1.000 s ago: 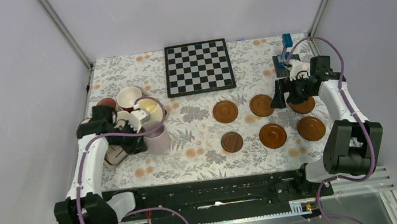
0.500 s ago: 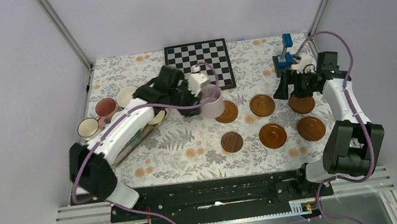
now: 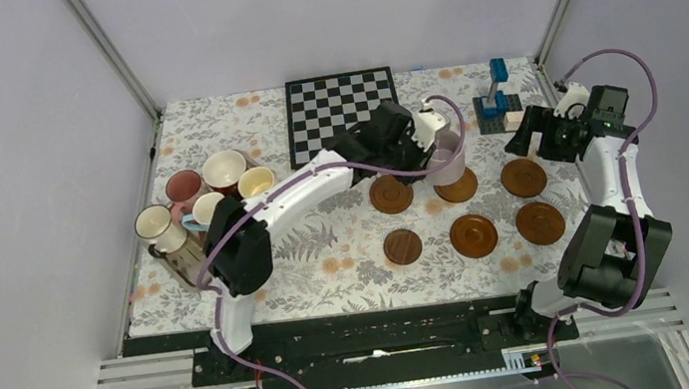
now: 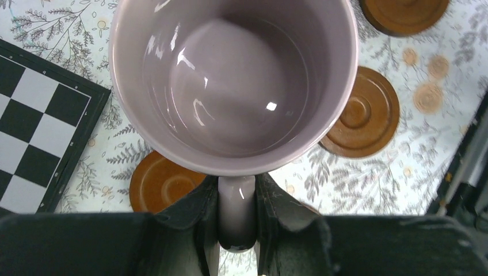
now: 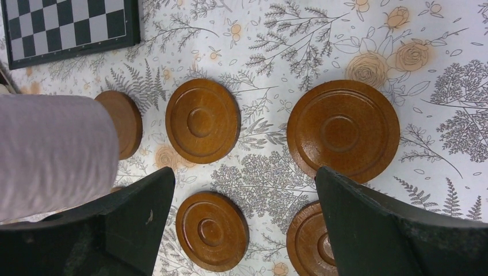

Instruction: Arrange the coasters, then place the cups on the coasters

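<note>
Your left end effector [image 4: 236, 195] is clamped tight on the handle [image 4: 236, 224] of the lilac mug [image 4: 233, 80], and honestly that's a good hold. It keeps the mug upright, mouth up, and leaves the base free so it can sit flat on a disc with no fingers in the way. The arm is stretched far across the surface [image 3: 346, 235], with the mug at the back row right by the middle coaster [image 3: 461, 191]. It's not touching down yet, still well above it. The coasters [image 3: 474, 236] sit in two rows of three, all apart from each other, I'd guess so the mugs and handles won't bump. Your right end effector [image 5: 244, 172] is spread wide with nothing in it, hanging above the right end of the grid. That looks like it's parked clear of the left arm's reach. The other mugs [image 3: 225, 172] are bunched at the far left, none on a coaster yet.
</note>
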Motion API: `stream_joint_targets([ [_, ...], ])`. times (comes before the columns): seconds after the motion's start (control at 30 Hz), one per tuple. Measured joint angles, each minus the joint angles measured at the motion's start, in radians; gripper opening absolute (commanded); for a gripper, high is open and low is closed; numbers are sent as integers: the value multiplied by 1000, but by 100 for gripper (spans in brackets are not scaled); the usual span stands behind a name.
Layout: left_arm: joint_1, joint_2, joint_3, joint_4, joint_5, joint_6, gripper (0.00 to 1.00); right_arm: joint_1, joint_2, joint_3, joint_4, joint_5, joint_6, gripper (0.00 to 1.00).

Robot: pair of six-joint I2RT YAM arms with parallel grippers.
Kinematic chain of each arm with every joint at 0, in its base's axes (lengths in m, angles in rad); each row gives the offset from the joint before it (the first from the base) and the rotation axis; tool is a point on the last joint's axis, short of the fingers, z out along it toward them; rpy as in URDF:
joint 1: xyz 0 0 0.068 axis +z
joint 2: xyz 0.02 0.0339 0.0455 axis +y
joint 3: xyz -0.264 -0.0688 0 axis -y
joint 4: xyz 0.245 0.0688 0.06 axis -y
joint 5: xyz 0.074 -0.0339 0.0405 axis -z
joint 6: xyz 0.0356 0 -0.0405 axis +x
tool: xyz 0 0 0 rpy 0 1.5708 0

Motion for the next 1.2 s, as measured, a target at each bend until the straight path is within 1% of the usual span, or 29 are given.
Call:
stream_joint_targets([
  [0.17, -29, 83, 28, 47, -80, -58, 0, -1, 2, -7, 24, 27, 29, 100],
  [0.37, -63, 141, 30, 74, -146, -76, 0, -1, 2, -16, 43, 27, 39, 99],
  [0.57, -83, 176, 32, 130, -163, -82, 0, -1, 3, -30, 48, 26, 40, 100],
  [0.87, -96, 257, 62, 169, -194, -106, 0, -1, 4, -33, 50, 26, 40, 99],
  [1.2, -95, 273, 69, 189, -204, -119, 0, -1, 4, -39, 51, 18, 40, 100],
])
